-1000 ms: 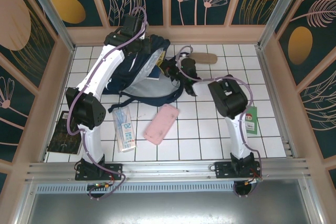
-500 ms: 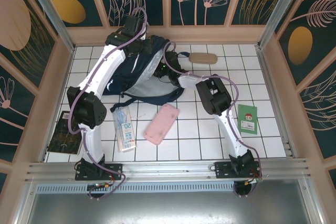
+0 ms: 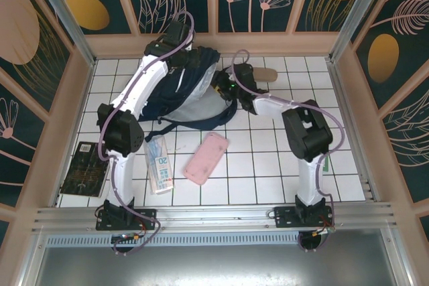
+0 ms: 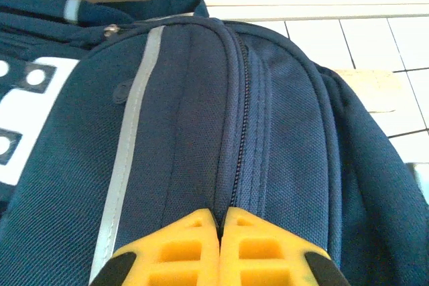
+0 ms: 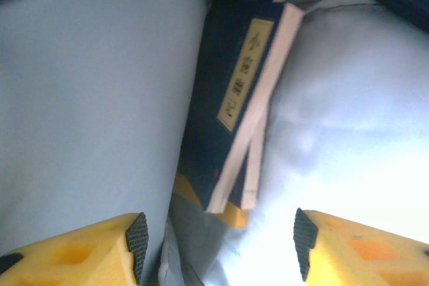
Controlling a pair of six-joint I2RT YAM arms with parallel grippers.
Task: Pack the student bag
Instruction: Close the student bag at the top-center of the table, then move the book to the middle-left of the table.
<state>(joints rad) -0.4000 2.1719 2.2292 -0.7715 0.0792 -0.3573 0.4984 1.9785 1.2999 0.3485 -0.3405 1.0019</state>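
A: Packing status?
B: Partial, I'd say. Large navy-blue fabric backpack (image 3: 181, 95) lies far-centre on the white tiled table (image 3: 268, 165), mouth open. A dark-blue booklet with a yellow label (image 5: 234, 98) is inside, against the pale lining.
A: Grippers?
B: Right gripper (image 5: 218, 249) spread, empty, in the mouth. Left gripper (image 4: 220, 222) pressed together, apparently nipping fabric at the zip seam.
A: Outstanding?
B: Pink soft pouch (image 3: 206, 157), clear "20" packet (image 3: 159, 163), dark flat booklet (image 3: 84, 177) all outside.

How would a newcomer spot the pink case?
Find the navy student bag at the back of the tiled table. Just in front of it lies the pink case. Nothing else is pink; the neighbouring packet is pale, printed 20.
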